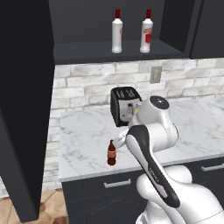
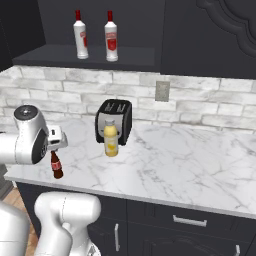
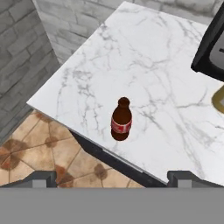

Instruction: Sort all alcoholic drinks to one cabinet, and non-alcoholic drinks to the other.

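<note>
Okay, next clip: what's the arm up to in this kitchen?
The robot is sorting drinks into the wall cabinets. Two white bottles already stand upright on the shelf of an open cabinet. The brown bottle stands near the counter's front edge, and the juice bottle stands by the toaster. The tool hangs open above the brown bottle, holding nothing, likely about to pick it up.

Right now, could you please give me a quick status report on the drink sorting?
Pincer open, above small brown bottle near counter edge. Two white red-capped bottles shelved in open cabinet. Yellow juice bottle by toaster.
</note>
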